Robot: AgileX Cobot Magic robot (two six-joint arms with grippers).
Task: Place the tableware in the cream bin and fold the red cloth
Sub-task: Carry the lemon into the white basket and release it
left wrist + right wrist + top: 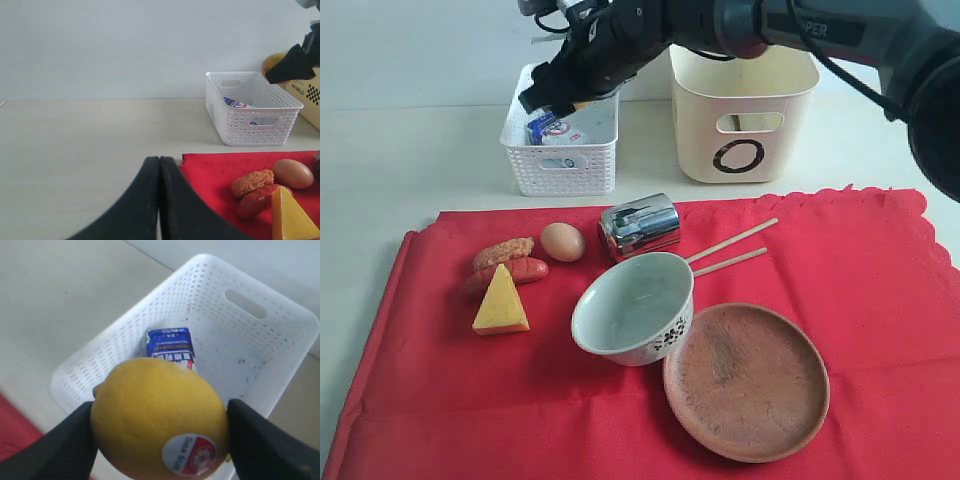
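Red cloth (880, 300) fills the lower part of the exterior view, spread flat, with a scalloped edge at upper right. At its centre lie the steel cup (640, 226) on its side, two chopsticks (730, 245), and the flower-print bowl (635, 310) tilted beside the clay plate (747, 380). The cream bin (745, 115) stands at upper centre, off the cloth. At upper left the right gripper (555, 95) hangs over the white basket (560, 160), clamped on a lemon (160, 415). The left gripper (160, 200) has its jaws pressed together.
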